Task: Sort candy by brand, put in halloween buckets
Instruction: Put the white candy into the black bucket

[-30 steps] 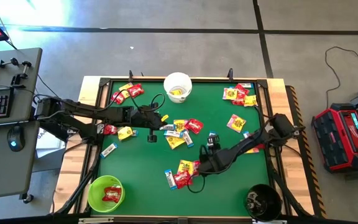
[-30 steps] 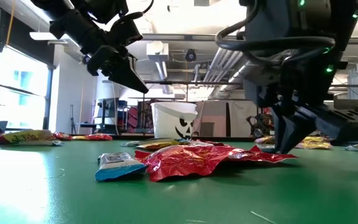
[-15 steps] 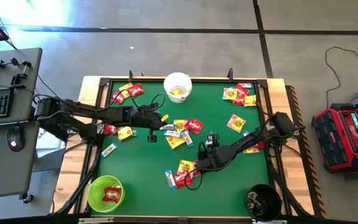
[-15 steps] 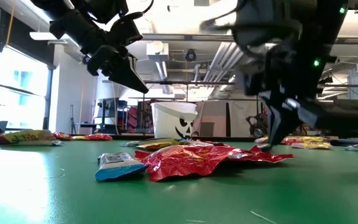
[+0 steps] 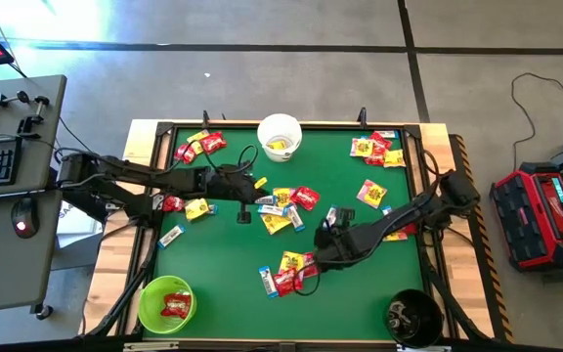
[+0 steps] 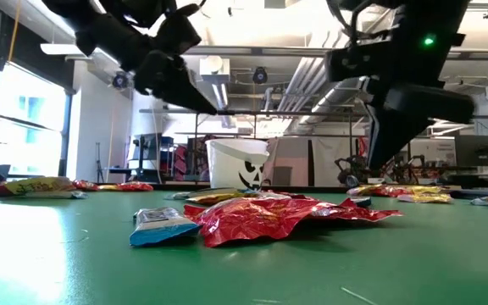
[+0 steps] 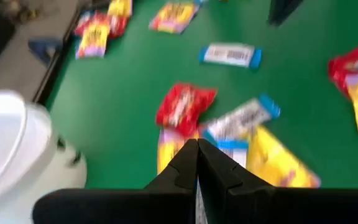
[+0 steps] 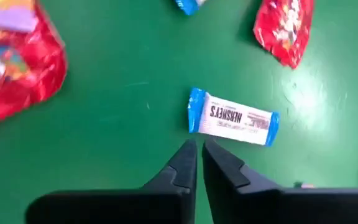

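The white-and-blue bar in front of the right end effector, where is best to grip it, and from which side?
Probably across the narrow middle of the white-and-blue bar, coming straight down from above: it lies flat on the green table, clear of other candy, with both long edges free.

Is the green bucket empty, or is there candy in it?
Not empty. Seen from above, the green bucket at the table's corner has red packets lying on its bottom, though most of the inside is bare.

You've lifted the right tool off the red packet; it now hangs above the bench. Your left tool has shifted slightly toward it.
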Robot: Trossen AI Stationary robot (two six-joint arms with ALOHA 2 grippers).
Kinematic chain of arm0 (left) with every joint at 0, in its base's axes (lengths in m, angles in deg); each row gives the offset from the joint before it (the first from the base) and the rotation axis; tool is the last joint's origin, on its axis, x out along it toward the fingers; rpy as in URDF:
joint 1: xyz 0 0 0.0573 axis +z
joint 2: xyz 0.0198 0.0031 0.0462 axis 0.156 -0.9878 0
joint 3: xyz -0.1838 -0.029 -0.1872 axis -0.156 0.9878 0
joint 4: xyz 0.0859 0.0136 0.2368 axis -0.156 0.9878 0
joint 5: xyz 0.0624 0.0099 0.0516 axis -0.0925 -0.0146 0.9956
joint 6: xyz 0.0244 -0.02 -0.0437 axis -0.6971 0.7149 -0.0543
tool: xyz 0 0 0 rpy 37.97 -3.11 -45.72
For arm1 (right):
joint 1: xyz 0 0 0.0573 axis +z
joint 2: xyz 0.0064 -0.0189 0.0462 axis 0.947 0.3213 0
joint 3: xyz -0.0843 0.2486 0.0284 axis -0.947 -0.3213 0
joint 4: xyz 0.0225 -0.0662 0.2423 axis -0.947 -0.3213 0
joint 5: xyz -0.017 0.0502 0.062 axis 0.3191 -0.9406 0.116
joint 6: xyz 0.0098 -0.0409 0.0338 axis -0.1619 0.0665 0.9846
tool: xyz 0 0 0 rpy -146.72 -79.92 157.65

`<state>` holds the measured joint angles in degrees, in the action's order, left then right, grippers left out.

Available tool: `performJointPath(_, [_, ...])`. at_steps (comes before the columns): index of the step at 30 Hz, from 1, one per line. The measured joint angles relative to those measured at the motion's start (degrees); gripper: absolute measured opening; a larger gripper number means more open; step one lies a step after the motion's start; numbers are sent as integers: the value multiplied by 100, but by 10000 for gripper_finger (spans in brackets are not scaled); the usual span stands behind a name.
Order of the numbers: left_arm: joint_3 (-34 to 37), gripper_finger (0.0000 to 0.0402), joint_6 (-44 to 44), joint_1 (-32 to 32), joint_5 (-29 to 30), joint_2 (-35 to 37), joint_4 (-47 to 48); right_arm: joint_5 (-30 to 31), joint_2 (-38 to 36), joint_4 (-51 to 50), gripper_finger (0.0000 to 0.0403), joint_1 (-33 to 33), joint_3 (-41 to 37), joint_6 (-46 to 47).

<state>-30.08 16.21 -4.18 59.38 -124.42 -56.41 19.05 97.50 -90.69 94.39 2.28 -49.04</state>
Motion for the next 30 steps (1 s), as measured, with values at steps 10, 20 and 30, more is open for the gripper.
performJointPath(10, [-527,0,-286,262,-983,-1199,-802,689,9,-90,4,-365,-5,1735])
performJointPath(20, [-1160,0,-643,273,-1337,-2016,-753,474,-79,4,0,-1288,-209,2111])
performJointPath(30, [-1228,0,-677,279,-1331,-2126,-745,-277,-887,2390,0,-1794,-1989,1655])
